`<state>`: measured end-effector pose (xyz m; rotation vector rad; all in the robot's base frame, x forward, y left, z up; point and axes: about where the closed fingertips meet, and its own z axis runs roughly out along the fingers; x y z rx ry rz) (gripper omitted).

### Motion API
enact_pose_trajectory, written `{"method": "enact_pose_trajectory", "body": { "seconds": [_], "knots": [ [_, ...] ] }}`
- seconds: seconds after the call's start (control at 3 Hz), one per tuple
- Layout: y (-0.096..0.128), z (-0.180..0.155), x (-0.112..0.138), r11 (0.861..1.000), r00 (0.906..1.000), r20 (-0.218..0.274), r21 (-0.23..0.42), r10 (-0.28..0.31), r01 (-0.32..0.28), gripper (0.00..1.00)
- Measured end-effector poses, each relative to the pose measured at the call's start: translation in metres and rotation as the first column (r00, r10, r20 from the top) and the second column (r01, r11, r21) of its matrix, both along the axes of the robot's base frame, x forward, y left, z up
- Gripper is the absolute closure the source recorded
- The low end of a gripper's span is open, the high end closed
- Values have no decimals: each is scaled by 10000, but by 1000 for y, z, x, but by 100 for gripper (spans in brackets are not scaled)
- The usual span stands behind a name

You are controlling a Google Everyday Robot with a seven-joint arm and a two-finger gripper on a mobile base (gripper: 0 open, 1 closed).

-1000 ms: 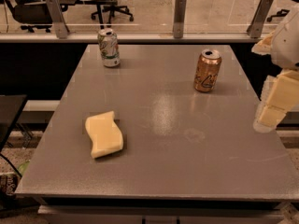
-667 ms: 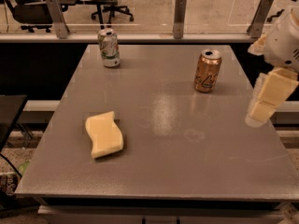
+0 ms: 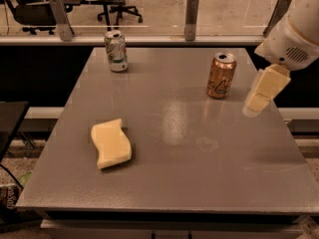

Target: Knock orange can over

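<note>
Currently upright: orange-gold aluminium drink can with silver top [image 3: 222,75], on the right part of the grey matte surface [image 3: 199,183], toward its back edge. Not tipped; the knock is not yet made. Cream-coloured tool [image 3: 255,103] hangs just right of the can, slightly nearer the camera, apart from it; open or closed, cannot tell. Left to do, by my reading: close the gap, push the can sideways. White and green can [image 3: 115,51] stands back left; yellow wavy sponge [image 3: 110,143] lies front left, both well apart.
</note>
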<state>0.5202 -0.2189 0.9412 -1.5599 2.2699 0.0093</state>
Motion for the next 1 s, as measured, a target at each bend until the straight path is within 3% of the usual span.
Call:
{"method": "enact_pose_trajectory", "body": {
  "seconds": [0.67,1.0],
  "knots": [
    [-2,-17,58,9947,9985,321,952,-433,400,0],
    [-2,-26,81,9838,9975,357,1711,-611,542,0]
  ]
}}
